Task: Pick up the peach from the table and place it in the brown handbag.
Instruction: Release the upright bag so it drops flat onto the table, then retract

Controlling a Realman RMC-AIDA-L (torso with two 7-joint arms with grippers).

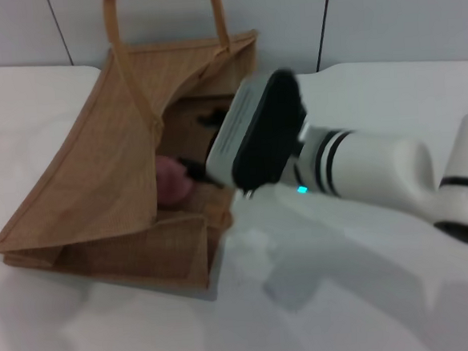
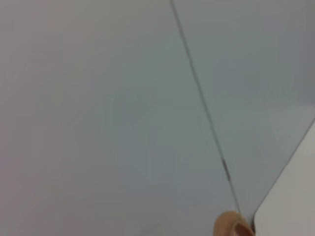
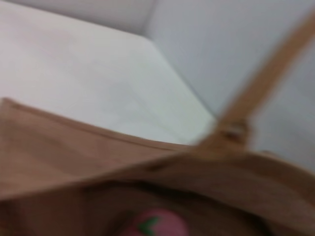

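Already our right gripper (image 1: 192, 172) was reaching into the mouth of the brown handbag (image 1: 98, 185), its arm stretching in from the right side of the head view and the dark wrist housing covering much of the opening. The bag lay tipped over on the table (image 1: 363, 295), its mouth facing our right arm, one broad woven side sloping up toward the wall and the two ends of one handle rising from it. Inside, just past the dark fingertips (image 1: 187, 164), we saw the peach (image 1: 170, 184), a pink round shape against the bag's inner wall. We could not tell whether the fingers were pinching the fruit or spread beside it, since the wrist hid most of them. From our right wrist camera the peach (image 3: 155, 223) showed at the edge of the picture with its small green stem mark, lying inside the bag, whose tan rim (image 3: 98, 135) ran across the picture with one handle (image 3: 261, 78) slanting up from it and white tabletop beyond. Our left gripper did not appear; its wrist camera faced grey wall panels, with only a tan handle tip (image 2: 231, 225) near the edge.
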